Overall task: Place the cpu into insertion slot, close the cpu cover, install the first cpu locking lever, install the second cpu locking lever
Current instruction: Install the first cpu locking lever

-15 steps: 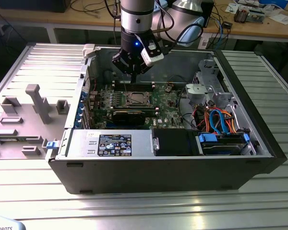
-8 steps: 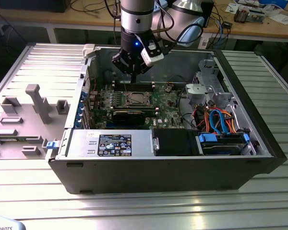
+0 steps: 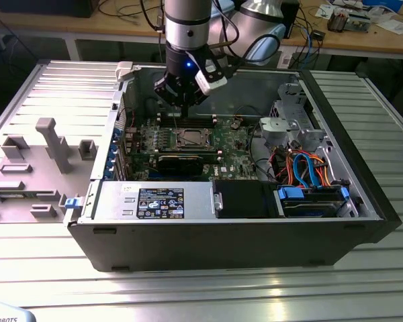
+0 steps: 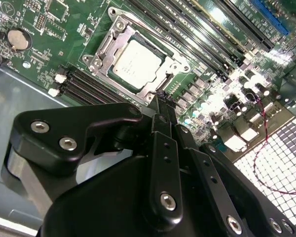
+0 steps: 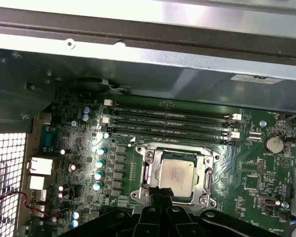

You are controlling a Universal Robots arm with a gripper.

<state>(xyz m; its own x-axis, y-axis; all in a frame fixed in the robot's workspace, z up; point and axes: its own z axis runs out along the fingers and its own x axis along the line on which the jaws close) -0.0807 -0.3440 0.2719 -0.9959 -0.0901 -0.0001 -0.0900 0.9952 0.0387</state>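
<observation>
The cpu (image 4: 136,60) (image 5: 175,175) (image 3: 191,139), a silver-grey square, lies flat in the insertion slot (image 4: 119,23) (image 5: 136,194) on the green motherboard inside the open computer case. The cpu cover (image 4: 165,69) (image 5: 153,157), a silvery frame, lies down around the chip, whose top shows through its window. My gripper (image 4: 160,102) (image 5: 158,196) (image 3: 182,115) is shut with nothing seen between its black fingers. Its tips hang well above the socket. I cannot tell how the locking levers along the socket's sides stand.
Long black memory slots (image 5: 172,123) (image 4: 187,34) run beside the socket. A black expansion card (image 3: 181,161), the power supply (image 3: 154,201) and a drive bay with blue and orange cables (image 3: 309,174) fill the case. A grey fixture (image 3: 47,147) stands on the slatted table.
</observation>
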